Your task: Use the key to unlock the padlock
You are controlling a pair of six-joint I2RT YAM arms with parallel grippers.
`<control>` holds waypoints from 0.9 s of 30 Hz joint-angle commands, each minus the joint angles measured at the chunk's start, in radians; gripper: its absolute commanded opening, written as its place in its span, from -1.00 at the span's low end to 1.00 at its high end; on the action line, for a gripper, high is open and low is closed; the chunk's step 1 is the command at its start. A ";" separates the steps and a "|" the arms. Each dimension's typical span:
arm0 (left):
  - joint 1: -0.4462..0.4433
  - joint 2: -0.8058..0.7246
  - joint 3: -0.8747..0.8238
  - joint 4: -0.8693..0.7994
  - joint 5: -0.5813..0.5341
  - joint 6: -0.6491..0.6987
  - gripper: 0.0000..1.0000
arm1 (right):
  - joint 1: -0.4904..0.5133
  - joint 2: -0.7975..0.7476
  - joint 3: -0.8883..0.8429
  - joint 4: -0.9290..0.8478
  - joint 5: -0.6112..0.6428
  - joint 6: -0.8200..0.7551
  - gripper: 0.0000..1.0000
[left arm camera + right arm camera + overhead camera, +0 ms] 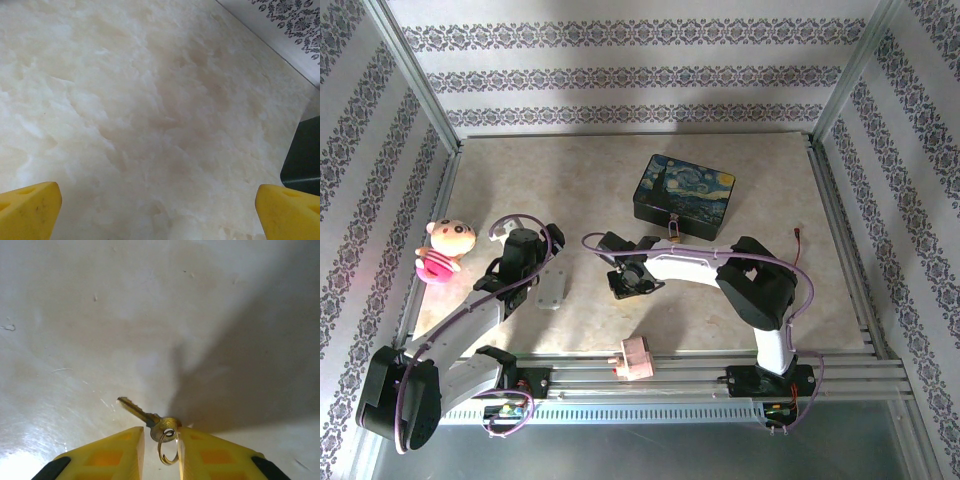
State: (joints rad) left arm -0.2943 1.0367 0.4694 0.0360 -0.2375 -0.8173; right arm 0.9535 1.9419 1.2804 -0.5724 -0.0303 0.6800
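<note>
Close up, key [143, 414] between right fingers [112, 455].

Starry tin [686, 196] far centre; pink doll [444, 248] left; pink block [635, 358] near edge

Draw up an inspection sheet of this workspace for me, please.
Surface: pale marble-look table.
Job's things: key between right end effector's fingers; padlock at tin's front edge, detail too small.
Clutter: pink doll, grey plate, pink block.
End effectors: left end effector open above bare table; right end effector part open around key.
Cables: purple cables along both arms.
Surroundings: patterned walls, metal frame.
</note>
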 commanded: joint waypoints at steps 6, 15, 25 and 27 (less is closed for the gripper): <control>-0.003 -0.010 -0.012 -0.010 -0.010 -0.014 0.99 | 0.010 -0.008 0.013 -0.062 0.082 0.001 -0.51; -0.003 -0.024 -0.007 -0.021 -0.008 -0.006 0.99 | 0.010 -0.012 0.010 -0.061 0.091 0.002 -0.83; -0.002 -0.012 0.064 -0.052 0.132 0.097 0.99 | -0.030 -0.115 -0.038 0.012 0.022 -0.012 -1.00; -0.002 0.000 0.084 -0.050 0.185 0.128 0.99 | -0.054 -0.153 -0.072 0.062 -0.018 0.002 -1.00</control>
State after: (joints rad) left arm -0.2943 1.0286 0.4999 0.0063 -0.1387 -0.7586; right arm 0.9298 1.8576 1.2430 -0.5632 0.0025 0.6762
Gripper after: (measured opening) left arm 0.993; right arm 0.041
